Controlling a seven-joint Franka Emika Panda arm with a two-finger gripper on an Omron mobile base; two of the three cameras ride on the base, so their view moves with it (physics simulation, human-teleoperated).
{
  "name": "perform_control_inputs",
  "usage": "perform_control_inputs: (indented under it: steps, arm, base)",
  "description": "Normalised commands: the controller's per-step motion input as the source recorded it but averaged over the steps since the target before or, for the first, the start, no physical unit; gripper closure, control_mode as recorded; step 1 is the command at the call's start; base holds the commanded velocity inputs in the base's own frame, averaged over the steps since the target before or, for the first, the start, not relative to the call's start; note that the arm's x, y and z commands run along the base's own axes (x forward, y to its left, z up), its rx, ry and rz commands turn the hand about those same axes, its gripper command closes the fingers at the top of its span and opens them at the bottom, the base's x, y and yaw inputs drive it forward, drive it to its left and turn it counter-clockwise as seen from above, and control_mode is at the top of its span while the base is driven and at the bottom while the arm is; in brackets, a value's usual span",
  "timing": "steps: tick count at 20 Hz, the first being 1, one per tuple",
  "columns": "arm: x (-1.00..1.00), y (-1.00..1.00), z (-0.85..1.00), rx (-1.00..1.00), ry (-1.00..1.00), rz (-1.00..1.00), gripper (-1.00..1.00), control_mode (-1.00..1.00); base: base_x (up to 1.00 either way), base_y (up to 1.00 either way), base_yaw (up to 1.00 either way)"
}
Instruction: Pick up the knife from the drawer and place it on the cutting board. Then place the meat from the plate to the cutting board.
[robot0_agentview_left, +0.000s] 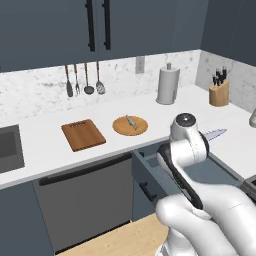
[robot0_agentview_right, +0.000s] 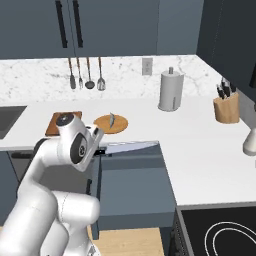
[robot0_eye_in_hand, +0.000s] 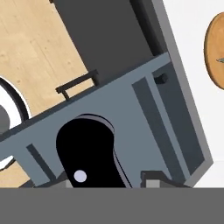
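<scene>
Arm bent over open drawer (robot0_agentview_right: 135, 175), hand (robot0_eye_in_hand: 109, 181) pinching knife (robot0_agentview_right: 131, 146), blade level

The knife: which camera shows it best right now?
Right base view: the knife shows its full silver blade, level above the open drawer. Left base view gives just the blade tip past the arm. Hand view shows its black handle, close up.

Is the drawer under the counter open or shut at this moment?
Open. The drawer is pulled out from the cabinet, and its grey inside shows from above, below the knife.
</scene>
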Motion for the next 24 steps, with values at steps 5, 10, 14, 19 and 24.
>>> perform_control_inputs:
  steps: [5,10,14,19,24]
  arm:
    - [-0.49,0.0,0.34,0.0,-0.04,0.27,1.0,-1.0]
    - [-0.33,0.0,0.05,0.0,-0.09,0.09,1.0,-1.0]
    - [-0.86,-0.16,0.13,0.0,-0.17,0.0,1.0,-1.0]
    - [-0.41,-0.01,0.08,0.0,-0.08,0.0,1.0,1.0]
    - [0.0,0.0,0.0,0.0,0.0,0.0,1.0,1.0]
  base:
    - [0.0,0.0,0.0]
    - [0.0,0.0,0.0]
    - [0.0,0.0,0.0]
    - [-0.12,0.14,0.0]
    - [-0.26,0.96,0.0]
